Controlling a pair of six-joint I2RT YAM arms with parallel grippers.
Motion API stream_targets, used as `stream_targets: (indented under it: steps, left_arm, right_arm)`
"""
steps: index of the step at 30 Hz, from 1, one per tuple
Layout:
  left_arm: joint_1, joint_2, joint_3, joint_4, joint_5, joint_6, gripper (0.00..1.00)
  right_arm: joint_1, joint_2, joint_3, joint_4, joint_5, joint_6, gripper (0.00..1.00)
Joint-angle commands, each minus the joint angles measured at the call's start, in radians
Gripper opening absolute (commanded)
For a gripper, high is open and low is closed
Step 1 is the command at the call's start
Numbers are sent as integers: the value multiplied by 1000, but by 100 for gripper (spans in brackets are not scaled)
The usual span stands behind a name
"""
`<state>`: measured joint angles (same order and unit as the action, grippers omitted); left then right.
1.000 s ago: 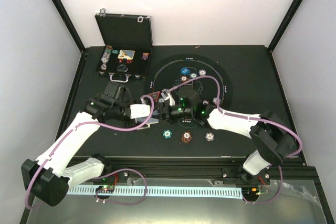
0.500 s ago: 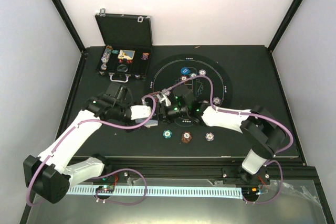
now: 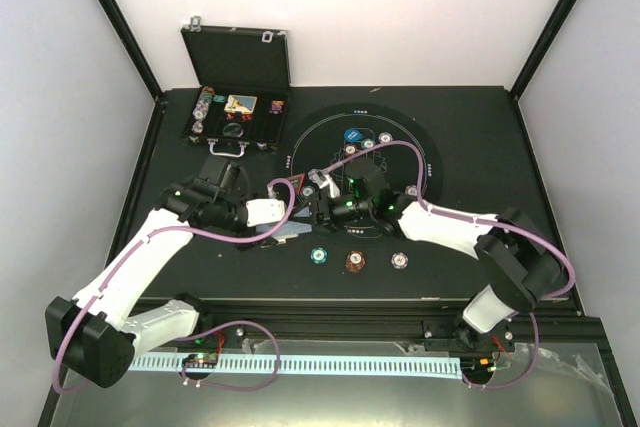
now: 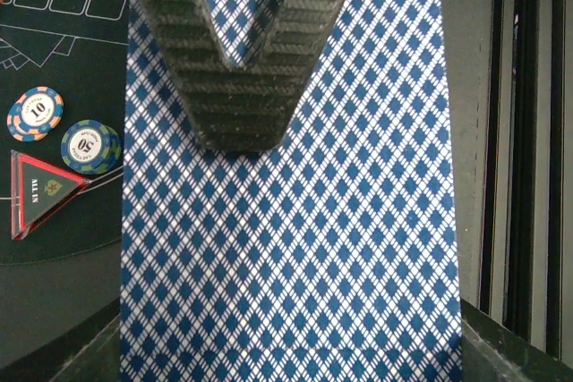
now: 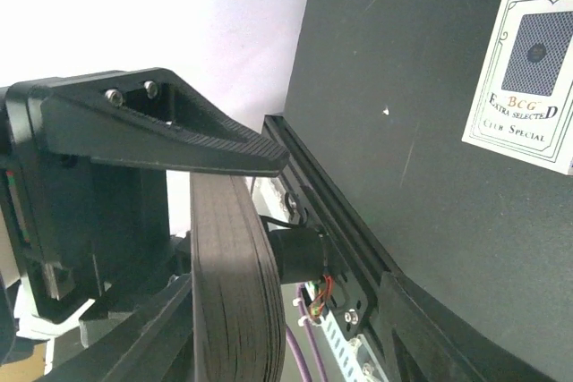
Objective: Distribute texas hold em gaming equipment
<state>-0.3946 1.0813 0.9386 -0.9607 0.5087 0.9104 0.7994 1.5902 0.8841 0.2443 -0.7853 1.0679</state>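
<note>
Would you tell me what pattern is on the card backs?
The playing cards show a blue-and-white diamond check; left wrist view.

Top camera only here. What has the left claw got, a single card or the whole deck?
Observer: The left claw has the whole deck. The right wrist view shows it edge-on as a thick stack.
Operator: Faces or backs up?
Observer: Backs. The left wrist view shows a blue diamond pattern on the top card.
Operator: Anything readable nearby?
Observer: The red triangle marker reads ALL IN, and near it is a chip marked 10.
</note>
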Motion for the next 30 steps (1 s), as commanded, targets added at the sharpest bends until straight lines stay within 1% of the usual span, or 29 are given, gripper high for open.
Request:
stream_targets:
  steps: [1, 4, 7, 18, 23, 30]
  left_arm:
    - [10, 0, 2, 3, 20, -12, 2]
    - [14, 0, -6, 6, 18, -9, 2]
    - [17, -1, -19, 13, 13, -8, 2]
    - [22, 7, -47, 33, -5, -15, 1]
    - [30, 7, -60, 38, -14, -10, 1]
    - [58, 5, -81, 34, -25, 3, 2]
  right_arm:
    - [-5, -45, -18, -48, 26, -23, 53]
    - [-8, -66, -16, -69, 37, -31, 49]
    - [-12, -91, -13, -103, 51, -47, 41]
    - [-40, -144, 5, -177, 68, -78, 7]
    - [-62, -157, 14, -223, 65, -106, 3]
    - [-132, -162, 39, -291, 37, -166, 2]
